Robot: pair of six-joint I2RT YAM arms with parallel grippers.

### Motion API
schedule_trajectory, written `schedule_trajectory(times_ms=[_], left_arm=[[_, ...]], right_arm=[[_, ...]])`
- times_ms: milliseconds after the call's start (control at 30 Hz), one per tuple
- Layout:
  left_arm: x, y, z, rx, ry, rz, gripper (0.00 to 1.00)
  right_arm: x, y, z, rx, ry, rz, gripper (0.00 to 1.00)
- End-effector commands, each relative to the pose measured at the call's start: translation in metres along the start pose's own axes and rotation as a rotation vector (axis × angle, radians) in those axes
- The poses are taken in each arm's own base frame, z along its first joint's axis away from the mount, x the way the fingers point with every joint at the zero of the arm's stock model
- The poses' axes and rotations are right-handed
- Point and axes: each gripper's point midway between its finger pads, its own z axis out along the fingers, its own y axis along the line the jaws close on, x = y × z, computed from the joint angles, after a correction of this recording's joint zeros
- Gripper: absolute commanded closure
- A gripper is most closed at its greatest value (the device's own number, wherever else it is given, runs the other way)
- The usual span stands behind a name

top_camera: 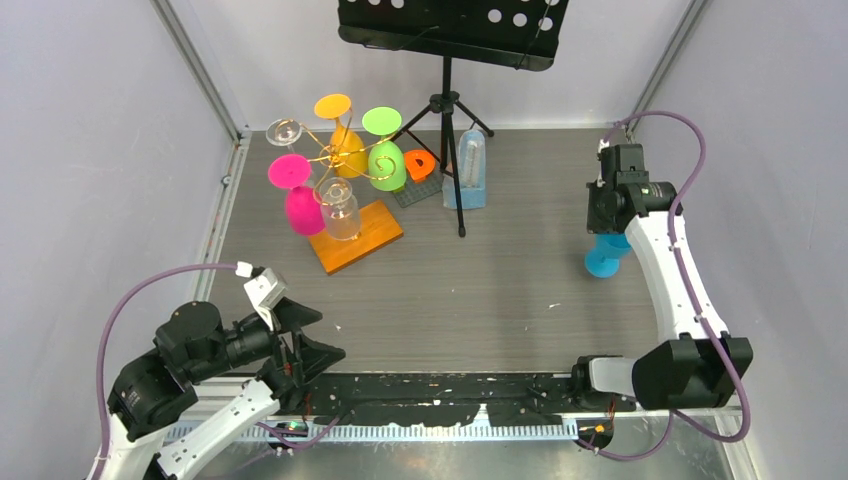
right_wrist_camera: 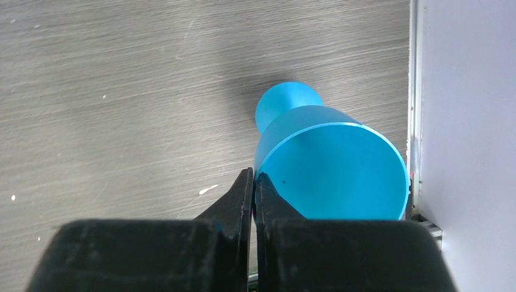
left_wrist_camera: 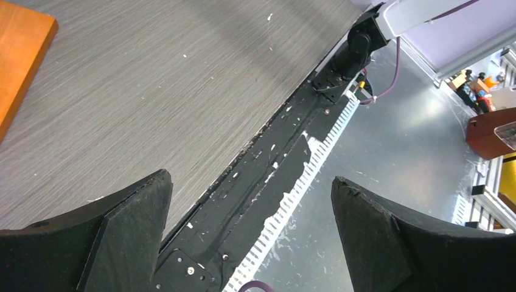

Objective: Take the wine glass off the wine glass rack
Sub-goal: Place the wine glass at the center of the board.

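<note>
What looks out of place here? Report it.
The blue wine glass is off the rack, by the table's right edge, its rim pinched in the right fingers. The black strip along the table's near edge is chipped and flaking white.

White-and-black arms (top_camera: 670, 265), purple cables (top_camera: 200, 266), black tools (top_camera: 332, 334)

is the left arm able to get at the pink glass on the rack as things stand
Probably yes: the left gripper is open and empty, the pink glass hangs on the rack's near left side, and only bare table lies between them.
</note>
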Motion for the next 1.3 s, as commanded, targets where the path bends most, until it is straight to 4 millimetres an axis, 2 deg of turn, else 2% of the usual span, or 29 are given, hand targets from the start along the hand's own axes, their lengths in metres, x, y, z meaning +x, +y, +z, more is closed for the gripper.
schedule_trajectory(times_ms=[0,200,333,633,1267], left_arm=[[-0.005,-0.009,-0.001,0.048,-0.027,-0.007,0.0],[-0.006,-0.01,-0.004,0.047,-0.03,-0.006,0.0],[-0.006,-0.01,-0.005,0.043,-0.032,-0.007,0.0],[-0.006,-0.009,-0.008,0.032,-0.023,-0.007,0.01],[-0.003,-0.009,-0.01,0.03,-0.017,-0.02,0.0]], right_arm=[[-0.028,-0.02,0.005,0.077,-0.058,0.066,0.94],[-0.04,-0.041,0.014,0.095,-0.071,0.157,0.94],[-0.038,-0.049,0.027,0.102,-0.034,0.192,0.94],[-0.033,-0.056,0.052,0.1,0.016,0.246,0.95],[-0.027,-0.057,0.064,0.104,0.05,0.256,0.94]])
